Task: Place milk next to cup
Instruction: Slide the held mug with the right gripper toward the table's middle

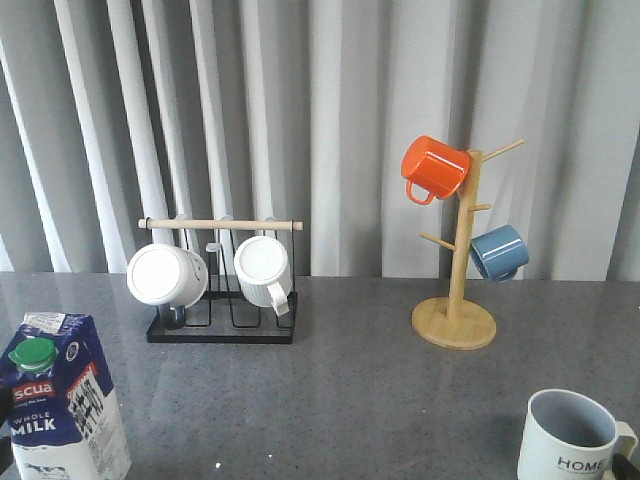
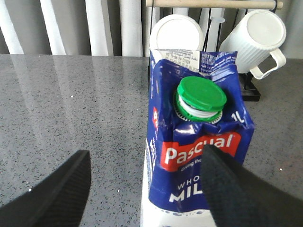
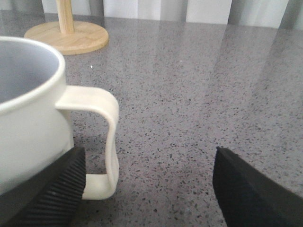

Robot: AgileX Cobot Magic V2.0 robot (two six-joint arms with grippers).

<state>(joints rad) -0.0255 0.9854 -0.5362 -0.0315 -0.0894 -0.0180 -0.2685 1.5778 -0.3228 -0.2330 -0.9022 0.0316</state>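
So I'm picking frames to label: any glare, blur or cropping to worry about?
Front view: even light, sharp, but the milk and cup are cropped at the bottom edge. Left wrist view: curtain glare streaks the table; the near fingers are soft. Right wrist view: the close cup is soft and cropped; the mug tree base is sharper.

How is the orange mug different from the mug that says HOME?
The orange mug is bright orange; the HOME mug is off-white with black letters. The orange mug hangs tilted on the wooden tree; the HOME mug stands upright on the table. The orange mug is far back; the HOME mug is close, at the right. Both have a handle.
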